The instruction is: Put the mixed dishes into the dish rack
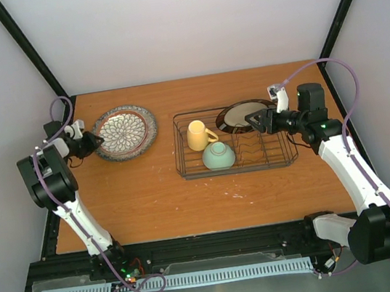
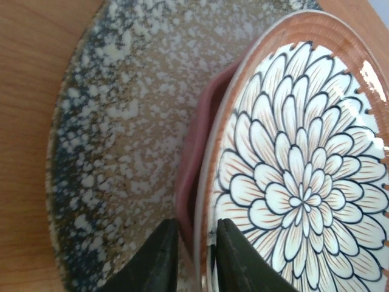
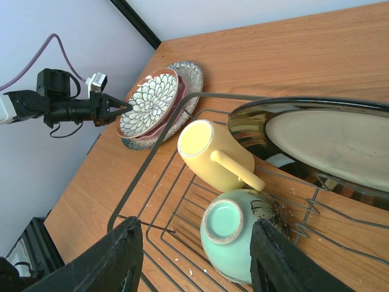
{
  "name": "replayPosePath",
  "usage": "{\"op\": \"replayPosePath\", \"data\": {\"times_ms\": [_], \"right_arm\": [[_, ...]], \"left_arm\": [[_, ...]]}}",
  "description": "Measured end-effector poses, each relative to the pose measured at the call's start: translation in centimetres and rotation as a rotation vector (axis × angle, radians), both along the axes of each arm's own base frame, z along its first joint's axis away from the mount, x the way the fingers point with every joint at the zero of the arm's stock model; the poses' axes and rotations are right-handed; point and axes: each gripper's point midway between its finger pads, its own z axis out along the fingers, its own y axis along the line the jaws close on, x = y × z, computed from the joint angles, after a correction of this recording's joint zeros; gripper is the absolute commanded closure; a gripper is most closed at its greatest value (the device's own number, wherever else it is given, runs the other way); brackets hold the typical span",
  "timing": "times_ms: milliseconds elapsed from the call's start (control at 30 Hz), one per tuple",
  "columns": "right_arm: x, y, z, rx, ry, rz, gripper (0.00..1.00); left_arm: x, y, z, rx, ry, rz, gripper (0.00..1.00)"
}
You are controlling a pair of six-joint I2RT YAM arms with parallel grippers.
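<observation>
The black wire dish rack (image 1: 285, 156) holds the yellow mug (image 1: 196, 135) upside down, the mint-green bowl (image 1: 219, 156) upside down, and the cream plate with a dark rim (image 1: 238, 115) leaning at the back. The brown petal plate (image 1: 125, 128) lies on a pink bowl on a grey speckled plate (image 1: 148, 140), left of the rack. My left gripper (image 2: 193, 255) is shut on the petal plate's (image 2: 304, 170) near rim, which is tilted up off the speckled plate (image 2: 115, 121). My right gripper (image 3: 194, 261) is half open above the rack (image 3: 152, 201), over the bowl (image 3: 237, 243) and beside the mug (image 3: 209, 152).
The rack's right half has upright prongs (image 1: 265, 146). Black frame posts stand at both back corners. Purple cables loop off both arms.
</observation>
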Motion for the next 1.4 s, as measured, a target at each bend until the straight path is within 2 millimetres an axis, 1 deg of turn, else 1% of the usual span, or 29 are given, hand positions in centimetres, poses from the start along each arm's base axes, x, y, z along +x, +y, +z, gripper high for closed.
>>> {"op": "replayPosePath", "data": {"times_ms": [67, 100, 133, 200, 433, 533, 700, 800, 967, 1067, 1167, 1233, 1300, 1333, 1400], "right_arm": [[0.0, 0.0, 0.0, 0.0, 0.0, 0.0, 0.51], [0.0, 0.0, 0.0, 0.0, 0.0, 0.0, 0.51], [0.0, 0.0, 0.0, 0.0, 0.0, 0.0, 0.51], [0.0, 0.0, 0.0, 0.001, 0.0, 0.002, 0.51], [0.0, 0.2, -0.1, 0.008, 0.003, 0.012, 0.51], [0.1, 0.3, 0.1, 0.012, -0.004, 0.016, 0.51], [0.2, 0.4, 0.5, 0.02, -0.027, 0.027, 0.51], [0.2, 0.5, 0.3, 0.021, -0.031, 0.03, 0.51], [0.0, 0.7, 0.0, 0.021, -0.039, 0.039, 0.5], [-0.3, 1.1, 0.7, 0.029, -0.064, 0.061, 0.46], [-1.0, 2.2, 1.5, 0.05, -0.096, 0.116, 0.41], [-1.7, 3.4, 1.8, 0.064, -0.102, 0.169, 0.4], [-2.6, 5.3, 2.4, 0.077, -0.108, 0.241, 0.4], [-2.9, 6.4, 2.8, 0.082, -0.113, 0.279, 0.4], [-3.7, 8.7, 3.6, 0.095, -0.124, 0.359, 0.4]], "left_arm": [[0.2, -0.1, 0.1, -0.007, -0.005, -0.005, 0.97], [0.3, 0.0, 0.2, -0.012, -0.007, -0.002, 0.99], [0.5, 0.2, 0.4, -0.009, -0.01, 0.007, 0.99], [0.9, -0.1, 1.0, -0.029, -0.03, -0.004, 0.99], [0.6, -0.1, 0.9, -0.033, -0.014, 0.0, 0.99], [0.5, -0.1, 1.3, -0.03, -0.019, 0.0, 0.99], [0.2, 0.1, 3.2, 0.023, -0.045, 0.003, 0.99], [0.2, 0.6, 4.6, 0.064, -0.067, 0.011, 0.99], [0.1, 0.8, 7.8, 0.101, -0.131, 0.014, 0.99], [0.0, 0.4, 10.5, 0.104, -0.193, 0.001, 0.99], [-0.4, -0.7, 13.4, 0.091, -0.264, -0.027, 0.99], [-1.0, -1.9, 15.8, 0.086, -0.321, -0.053, 0.99], [-1.8, -3.9, 18.3, 0.078, -0.382, -0.093, 0.99], [-2.2, -5.2, 19.4, 0.072, -0.411, -0.119, 0.99], [-3.4, -8.4, 21.7, 0.048, -0.47, -0.189, 0.99]]}}
